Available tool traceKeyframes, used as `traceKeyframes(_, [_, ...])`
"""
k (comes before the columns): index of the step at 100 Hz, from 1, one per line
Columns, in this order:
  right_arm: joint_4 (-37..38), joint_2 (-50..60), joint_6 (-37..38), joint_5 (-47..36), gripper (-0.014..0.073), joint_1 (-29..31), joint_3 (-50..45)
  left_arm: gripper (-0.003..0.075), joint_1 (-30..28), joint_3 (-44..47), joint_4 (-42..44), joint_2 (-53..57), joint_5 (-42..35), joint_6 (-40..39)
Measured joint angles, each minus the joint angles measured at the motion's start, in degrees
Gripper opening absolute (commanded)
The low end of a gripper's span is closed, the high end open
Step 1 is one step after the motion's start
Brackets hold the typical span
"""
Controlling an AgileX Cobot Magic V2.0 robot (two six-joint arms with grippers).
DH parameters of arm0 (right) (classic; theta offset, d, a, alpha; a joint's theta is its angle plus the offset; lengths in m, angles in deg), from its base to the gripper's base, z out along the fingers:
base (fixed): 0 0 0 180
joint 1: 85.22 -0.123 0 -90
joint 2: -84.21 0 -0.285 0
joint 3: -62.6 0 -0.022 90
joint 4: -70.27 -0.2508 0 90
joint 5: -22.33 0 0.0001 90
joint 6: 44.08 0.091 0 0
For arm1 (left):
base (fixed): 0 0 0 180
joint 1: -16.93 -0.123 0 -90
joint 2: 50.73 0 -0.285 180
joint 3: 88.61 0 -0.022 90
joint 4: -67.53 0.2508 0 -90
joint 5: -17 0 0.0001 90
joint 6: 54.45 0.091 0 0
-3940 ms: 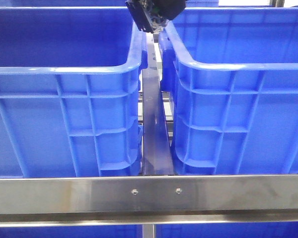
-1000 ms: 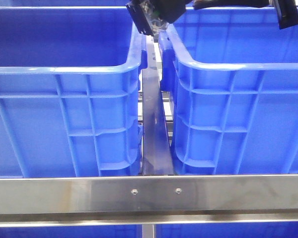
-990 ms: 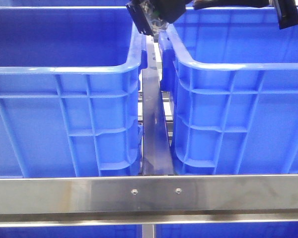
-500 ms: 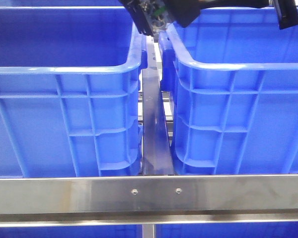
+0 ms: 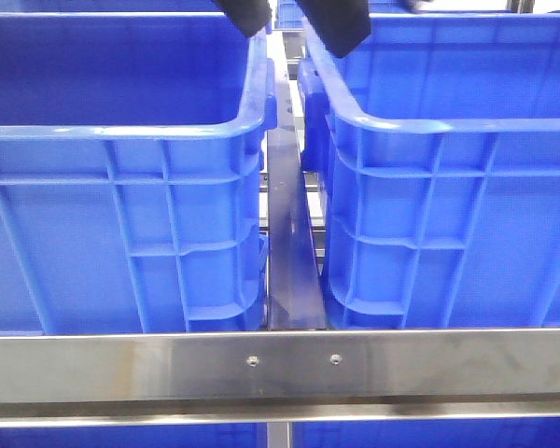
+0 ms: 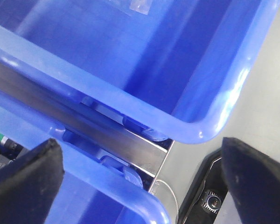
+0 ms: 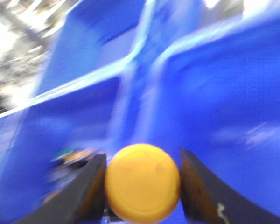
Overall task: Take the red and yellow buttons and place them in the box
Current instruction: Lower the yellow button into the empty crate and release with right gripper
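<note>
right tool (image 7: 142, 184) clamps the yellow button (image 7: 142, 183) above the blue box (image 7: 233, 107); left tool (image 6: 142, 179) gapes wide over both crates.

Front view's bright & sharp, even overhead light, glare streaks on the steel rail (image 5: 280, 366). Left wrist cam: fingers (image 6: 25, 179) soft, out of focus. Right wrist cam's heavily motion-blurred; only the yellow button (image 7: 142, 182) reads fairly clear.
</note>
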Motion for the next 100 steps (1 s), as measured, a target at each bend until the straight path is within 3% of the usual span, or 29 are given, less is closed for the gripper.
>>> traceKeyframes(19, [0.6,-3.6,-11.1,-13.4,0.0255,0.3,0.0,0.064,0.0,0.0,0.0,0.0,0.0,0.0])
traceKeyframes(38, [0.6,-10.5,-21.1,-21.7,0.0255,0.2,1.2,0.064,0.0,0.0,0.0,0.0,0.0,0.0])
traceKeyframes(56, [0.3,-17.6,-25.4,-22.9,0.0255,-1.0,5.3,0.064,0.0,0.0,0.0,0.0,0.1,0.0])
traceKeyframes(100, [0.0,-30.3,-27.7,-24.6,0.0255,-3.2,13.7,0.064,0.0,0.0,0.0,0.0,0.1,0.0])
